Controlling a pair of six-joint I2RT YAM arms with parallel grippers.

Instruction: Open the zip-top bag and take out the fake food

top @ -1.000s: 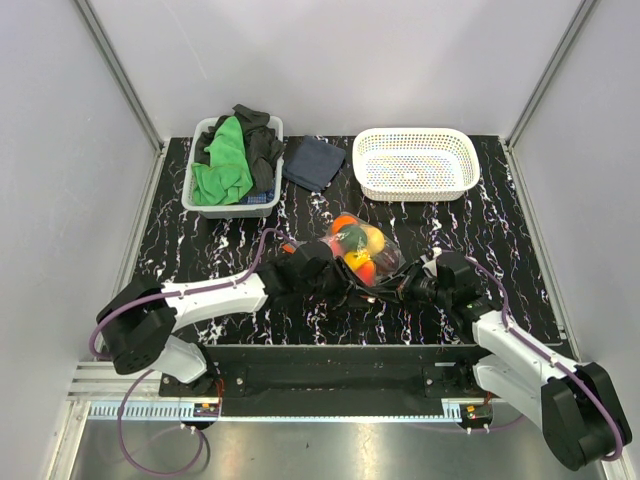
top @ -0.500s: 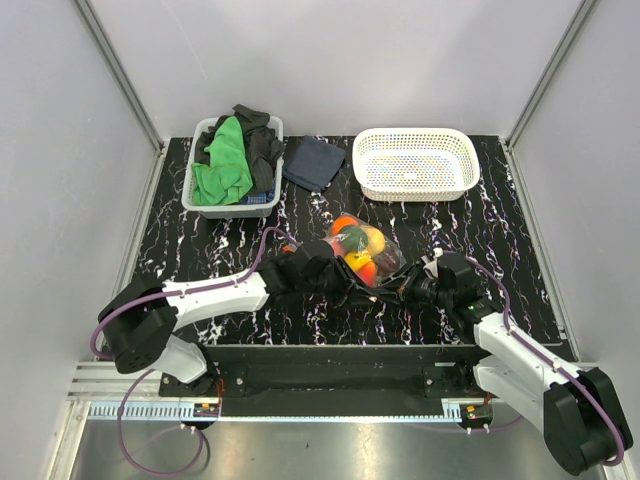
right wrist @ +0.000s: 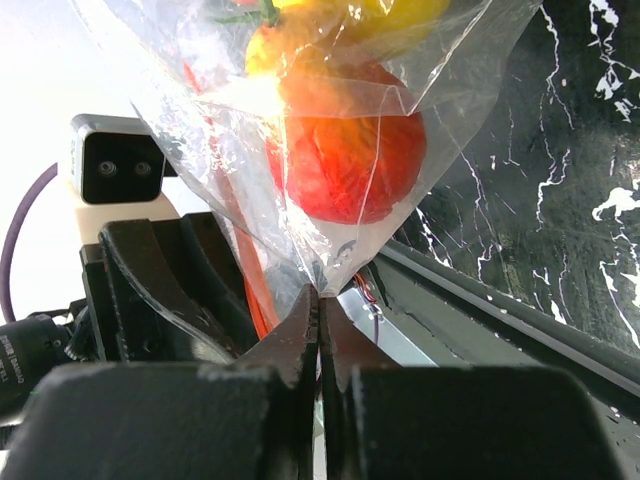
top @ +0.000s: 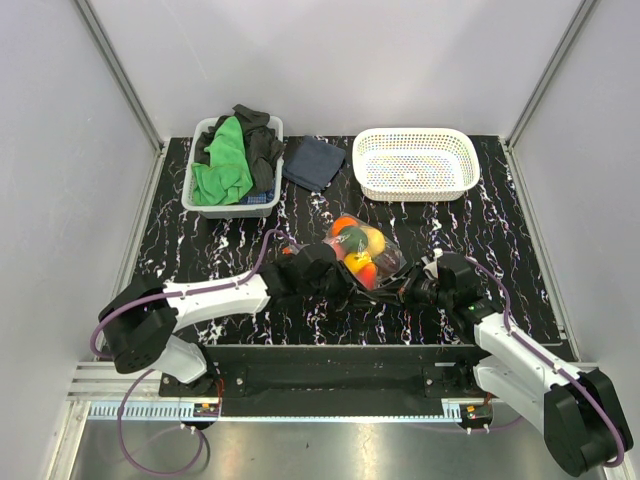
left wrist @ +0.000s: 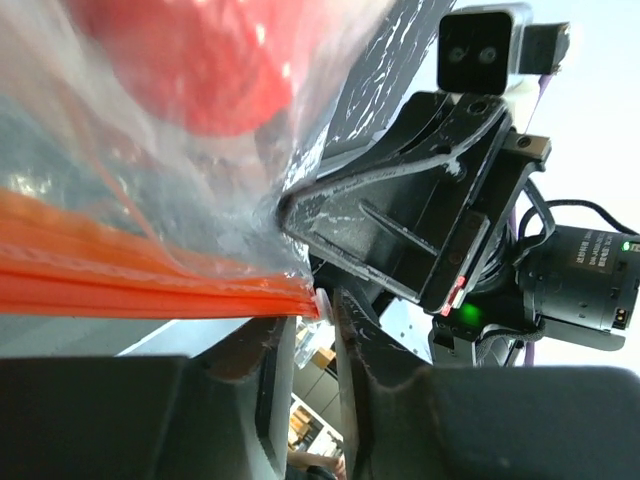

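near the middle of the table (top: 200,250), a little toward the near edge: zip-top bag (top: 362,255), clear and crinkly, bulging with fake food (top: 356,243). inside, through the plastic: red, orange, yellow and green pieces, packed close together. in the right wrist view, a big red-orange piece (right wrist: 350,150) lowest in the pouch, with yellow above it. red-orange zip strip (left wrist: 150,285) along one edge, running flat toward the left fingers; hard to tell whether parted or sealed.

left hand (top: 345,277) at the bag's near-left side, fingers drawn narrow, closing on the end of the zip strip between the tips (left wrist: 315,330). right hand (top: 405,288) at the bag's near-right side, fingers pressed together on a fold of clear film (right wrist: 320,310) just below the red-orange piece. both hands facing each other, close, with the bag stretched between them; each wrist view shows the other hand's camera block just past the plastic.

farther back on the table: white perforated basket (top: 415,163) at the far right, well apart from the bag. at the far left, a grey bin (top: 200,200) heaped with green and dark cloths. between the two, a folded dark cloth (top: 312,162) flat on the table.
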